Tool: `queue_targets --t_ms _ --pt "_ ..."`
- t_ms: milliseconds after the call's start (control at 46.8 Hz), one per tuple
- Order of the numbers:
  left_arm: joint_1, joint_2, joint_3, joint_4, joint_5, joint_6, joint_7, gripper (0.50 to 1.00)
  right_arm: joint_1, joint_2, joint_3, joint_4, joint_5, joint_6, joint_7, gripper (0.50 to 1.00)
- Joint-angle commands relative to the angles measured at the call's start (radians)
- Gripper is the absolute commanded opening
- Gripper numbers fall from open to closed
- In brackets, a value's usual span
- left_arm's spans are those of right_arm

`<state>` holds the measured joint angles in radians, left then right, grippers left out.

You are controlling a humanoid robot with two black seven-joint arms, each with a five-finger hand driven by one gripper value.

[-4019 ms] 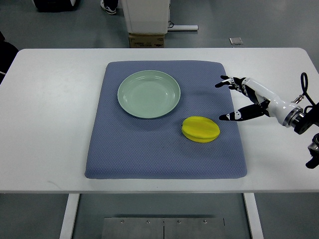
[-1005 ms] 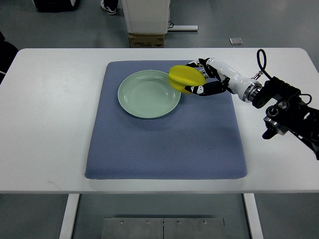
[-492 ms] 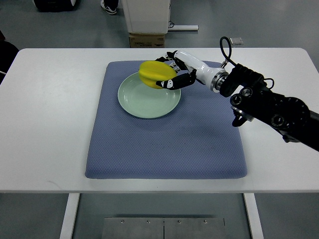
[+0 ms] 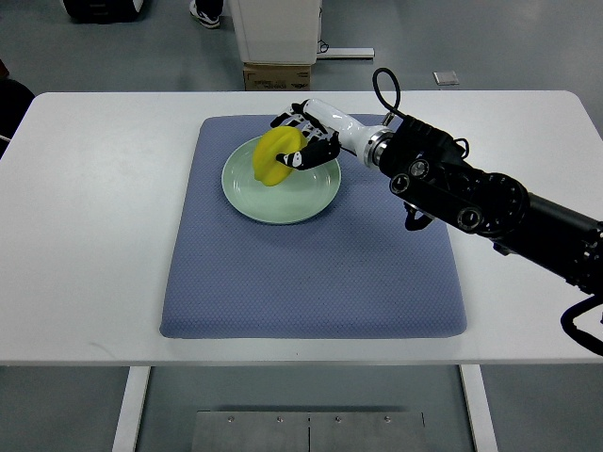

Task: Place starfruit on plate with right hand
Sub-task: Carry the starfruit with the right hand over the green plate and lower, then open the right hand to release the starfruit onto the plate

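While the starfruit [image 4: 274, 157] sits in the grasp of the right hand [image 4: 300, 141], it hangs over the upper middle of the pale green plate [image 4: 247, 193], tilted with its long side roughly upright, and whether its lower edge already touches the plate cannot be told from this steep view. The fingers [image 4: 306, 158] are curled around the fruit's right flank, black-tipped digits pressing from above and below. The step in hand looks like the set-down, so the sound course would be to lower the fruit until it rests on the plate's floor, then spread the fingers slowly so the fruit does not roll; being ridged and waxy, it would probably tip onto a flat face once freed, and a release low and near the plate's centre should keep it inside the rim. The hand would best pull back toward the right, the way the arm [image 4: 471, 193] comes in, without dragging the plate across the blue-grey mat [image 4: 311, 282] that covers the middle of the white counter [image 4: 94, 235]. No left arm shows anywhere in the view.
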<state>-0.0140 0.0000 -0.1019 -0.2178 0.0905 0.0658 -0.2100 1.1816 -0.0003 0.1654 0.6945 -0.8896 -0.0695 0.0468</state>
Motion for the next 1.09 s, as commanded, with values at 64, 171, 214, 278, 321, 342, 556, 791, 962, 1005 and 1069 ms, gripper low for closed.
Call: queue_targets --t_ms 64,171,214,278,321,342,556,791,962,1005,1069 --pt "0.000 0.000 -0.001 0.000 0.000 0.000 0.000 1.000 -0.005 0.000 -0.043 -0.018 0.000 -0.015 -0.010 0.500" --pt "0.000 0.000 0.001 0.000 0.000 0.000 0.000 1.000 -0.013 0.000 -0.055 -0.035 0.000 -0.018 -0.010 0.500" --pt "0.000 0.000 -0.001 0.000 0.000 -0.001 0.000 1.000 -0.013 0.000 -0.064 -0.035 0.000 -0.018 -0.008 0.500" --pt "0.000 0.000 0.001 0.000 0.000 0.000 0.000 1.000 -0.014 0.000 -0.079 -0.035 0.000 -0.021 -0.007 0.500" --pt "0.000 0.000 -0.001 0.000 0.000 0.000 0.000 1.000 -0.016 0.000 -0.089 -0.033 0.000 -0.030 -0.007 0.500" --pt "0.000 0.000 0.001 0.000 0.000 0.000 0.000 1.000 -0.016 0.000 -0.093 -0.033 0.000 -0.036 -0.005 0.500" --pt "0.000 0.000 -0.001 0.000 0.000 0.000 0.000 1.000 -0.040 0.000 -0.101 -0.032 0.000 -0.047 -0.005 0.683" --pt "0.000 0.000 -0.001 0.000 0.000 0.000 0.000 1.000 -0.054 0.000 -0.098 -0.026 0.008 -0.053 0.001 0.991" --pt "0.000 0.000 0.001 0.000 0.000 0.000 0.000 1.000 -0.049 0.000 -0.096 -0.020 0.014 -0.053 0.001 0.998" --pt "0.000 0.000 -0.001 0.000 0.000 0.000 0.000 1.000 -0.046 0.000 -0.095 -0.020 0.014 -0.053 0.001 0.998" --pt "0.000 0.000 -0.001 0.000 0.000 0.000 0.000 1.000 -0.043 0.000 -0.092 -0.020 0.015 -0.053 -0.001 0.998"
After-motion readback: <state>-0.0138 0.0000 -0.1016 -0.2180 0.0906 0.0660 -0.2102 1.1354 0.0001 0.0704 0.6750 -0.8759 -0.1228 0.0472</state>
